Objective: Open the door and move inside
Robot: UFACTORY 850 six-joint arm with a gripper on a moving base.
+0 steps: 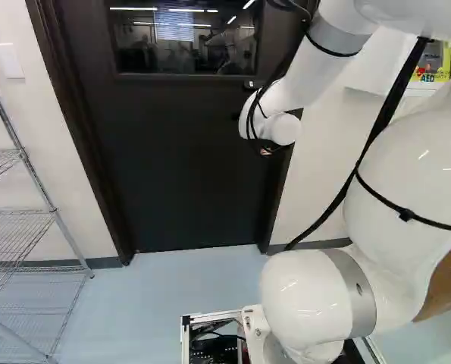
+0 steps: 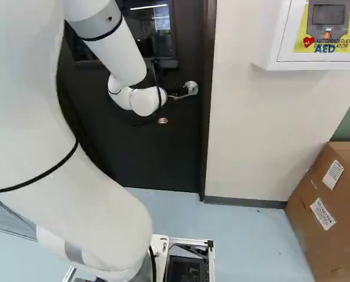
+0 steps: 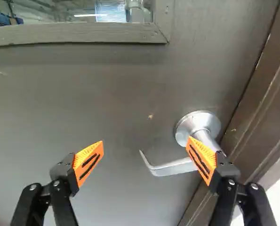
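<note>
Can't see much of my gripper (image 2: 163, 120) in the base views: my wrist (image 2: 145, 101) hides most of it, bar a bit of orange below. Wrist view is better: jaws released, fingers (image 3: 88, 162) spread wide, nothing gripped.

Lever handle (image 3: 170, 168) is ahead of me on the door (image 3: 116, 94), its bent free end in line with the gap. One finger covers part of the handle's neck; can't tell if they touch. In the left base view I can't make out the lever behind my wrist. Door reads closed in its dark frame (image 3: 255, 134); its top is cut off in both base views. Window (image 1: 187, 38) shows light strips and a blind; can't tell reflection from what's beyond.

Door face is dark and flat, with a small pale chip near the handle's round plate (image 3: 197, 127). Pale wall (image 2: 251, 135) both sides, grey skirting (image 2: 245, 201), light blue floor (image 2: 251, 235). Wire shelf (image 1: 17, 212) at the left of the left base view, cut off by the edge. Right base view: white wall cabinet (image 2: 280, 32) with yellow backing, cut off at the top; cardboard box (image 2: 316, 188) below it, partly out of view at the right.
</note>
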